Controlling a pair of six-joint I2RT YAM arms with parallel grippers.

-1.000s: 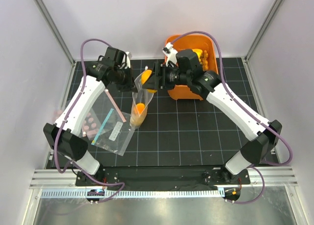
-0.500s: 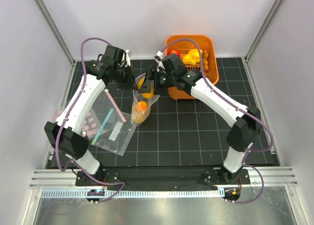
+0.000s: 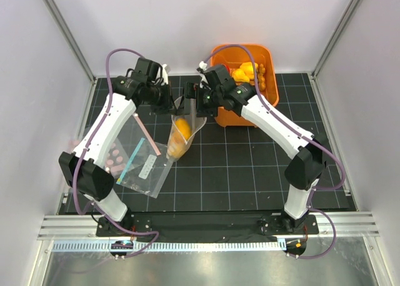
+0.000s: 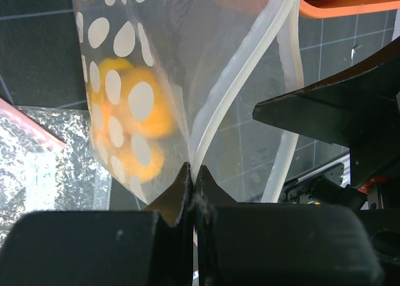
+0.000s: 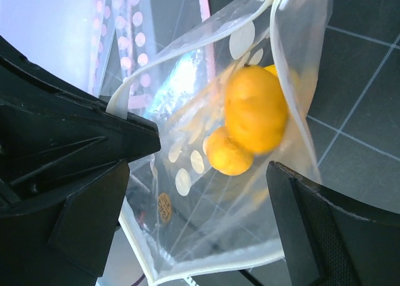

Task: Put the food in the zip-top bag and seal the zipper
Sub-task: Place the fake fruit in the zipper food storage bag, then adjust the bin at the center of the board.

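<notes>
The dotted zip-top bag point(image 3: 179, 131) hangs open-mouthed over the mat. My left gripper point(image 3: 172, 103) is shut on its mouth edge; in the left wrist view the jaws point(image 4: 192, 173) pinch the clear zipper strip point(image 4: 240, 80). Orange-yellow fruits point(image 3: 180, 126) lie inside the bag, also seen in the left wrist view point(image 4: 128, 120) and the right wrist view point(image 5: 255, 108). My right gripper point(image 3: 195, 102) is open and empty just above the bag's mouth point(image 5: 206, 217). More food point(image 3: 245, 70) sits in the orange basket point(image 3: 229, 116).
A clear bag with teal strip and white label point(image 3: 144, 168), a pink-dotted bag point(image 3: 113, 155) and a loose pink strip point(image 3: 145, 131) lie left of the hanging bag. The basket stands at the back right, close behind my right gripper.
My right gripper held a fruit at the bag's mouth and opened. The fruit now lies inside the bag. The left gripper kept its hold.
</notes>
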